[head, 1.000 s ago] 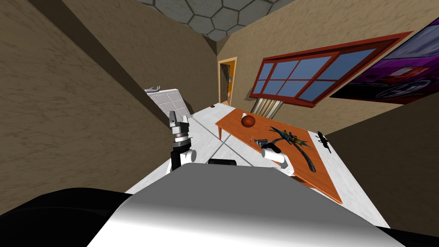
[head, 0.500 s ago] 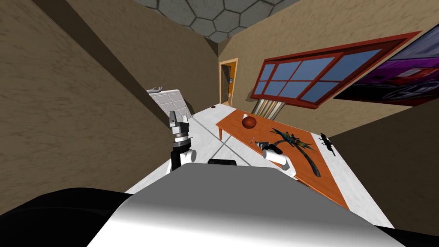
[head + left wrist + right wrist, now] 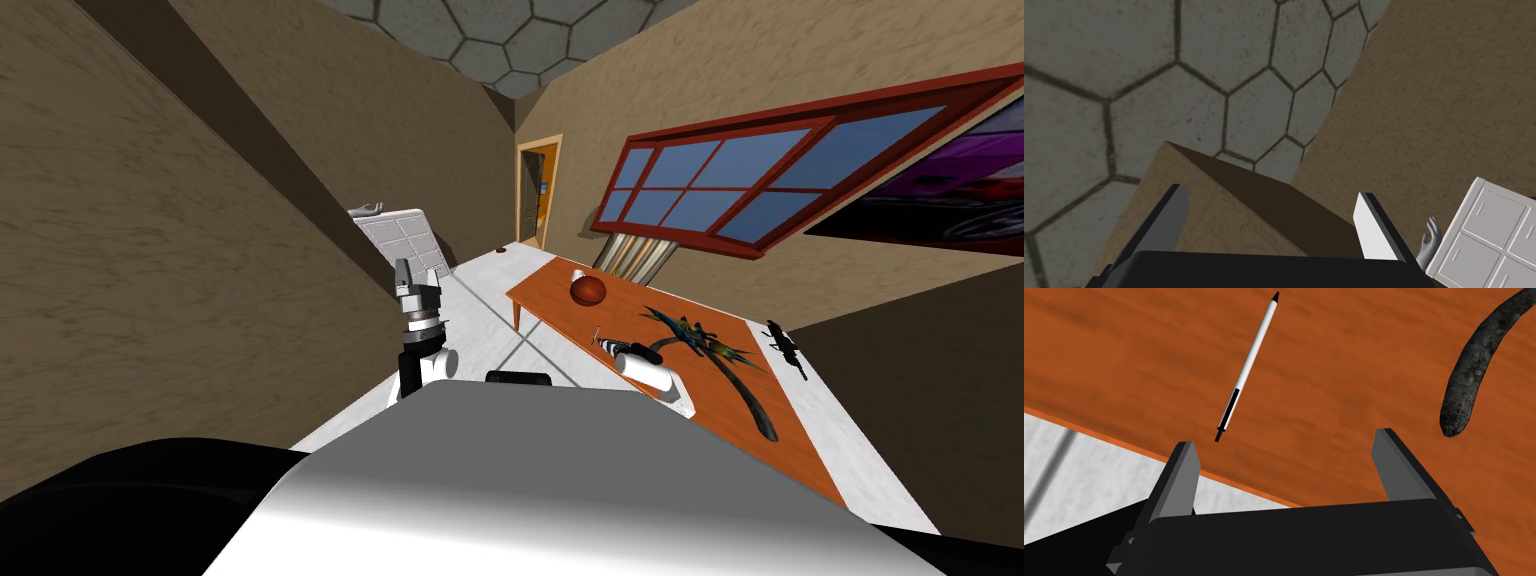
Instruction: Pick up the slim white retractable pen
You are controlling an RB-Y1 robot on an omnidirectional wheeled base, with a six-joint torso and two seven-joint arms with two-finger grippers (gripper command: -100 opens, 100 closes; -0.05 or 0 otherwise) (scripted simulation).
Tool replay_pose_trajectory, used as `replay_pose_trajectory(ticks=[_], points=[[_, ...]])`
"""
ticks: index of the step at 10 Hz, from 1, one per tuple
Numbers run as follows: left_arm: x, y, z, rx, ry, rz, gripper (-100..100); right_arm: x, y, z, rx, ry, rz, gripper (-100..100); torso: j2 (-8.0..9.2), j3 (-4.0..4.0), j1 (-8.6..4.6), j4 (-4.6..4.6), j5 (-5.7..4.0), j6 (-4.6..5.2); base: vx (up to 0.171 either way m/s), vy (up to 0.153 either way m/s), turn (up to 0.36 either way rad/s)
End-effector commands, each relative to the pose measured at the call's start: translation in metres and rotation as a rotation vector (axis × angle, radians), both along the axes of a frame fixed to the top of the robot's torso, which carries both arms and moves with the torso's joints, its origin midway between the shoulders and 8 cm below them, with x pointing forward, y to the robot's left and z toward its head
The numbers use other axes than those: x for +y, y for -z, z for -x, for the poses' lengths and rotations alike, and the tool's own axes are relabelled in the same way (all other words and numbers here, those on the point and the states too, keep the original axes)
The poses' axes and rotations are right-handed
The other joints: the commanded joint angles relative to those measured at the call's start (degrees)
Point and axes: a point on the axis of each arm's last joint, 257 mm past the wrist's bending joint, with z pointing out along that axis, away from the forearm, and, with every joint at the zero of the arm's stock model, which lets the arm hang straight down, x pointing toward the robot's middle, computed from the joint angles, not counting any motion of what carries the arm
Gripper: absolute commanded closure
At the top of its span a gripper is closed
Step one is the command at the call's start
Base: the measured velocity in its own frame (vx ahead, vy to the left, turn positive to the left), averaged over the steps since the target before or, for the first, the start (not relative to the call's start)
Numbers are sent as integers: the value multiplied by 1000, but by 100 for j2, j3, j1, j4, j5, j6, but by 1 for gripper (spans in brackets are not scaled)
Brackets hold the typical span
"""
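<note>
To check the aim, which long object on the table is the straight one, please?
The white pen ahead of the open right gripper; the dark rough stem curves.

1. The left gripper (image 3: 1271, 191) holds its two blade-like fingers (image 3: 1169, 220) wide apart with nothing between them, both rising from its dark body (image 3: 1264, 270).
2. One finger is in shade and looks dark grey; the other shows a bright, pale face.
3. Beyond the gripper spreads a grey ceiling (image 3: 1124, 75) of hexagonal tiles with dark seams.
4. A tan, mottled wall (image 3: 1424, 125) meets that ceiling along a curved line.
5. Between the fingers rises the pointed corner of a second brown wall (image 3: 1224, 215), one face lit and the other darker.
6. Past the pale finger stands a white panelled cabinet (image 3: 1489, 235) with recessed rectangular panels.
7. A small grey hand-shaped figure (image 3: 1430, 242) is just beside the cabinet's edge, between it and the pale finger.
</note>
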Motion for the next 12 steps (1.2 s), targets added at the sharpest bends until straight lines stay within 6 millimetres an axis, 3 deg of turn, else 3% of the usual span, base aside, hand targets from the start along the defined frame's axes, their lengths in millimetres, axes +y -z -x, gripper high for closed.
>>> replay_pose_trajectory(ticks=[1, 9, 12], points=[[0, 0, 0, 0, 0, 0, 0, -4, 10, 15, 25, 44, -41, -100, 0, 0, 0, 0, 0, 0, 85, 9, 56], [0, 0, 0, 0, 0, 0, 0, -10, 59, 84, 145, 273, -236, -100, 7, 4, -1, 1, 0, 1, 81, 1, 57], [0, 0, 0, 0, 0, 0, 0, -9, 80, 120, 203, 391, -326, -100, 5, 2, -4, 1, -1, 1, 100, -5, 72]])
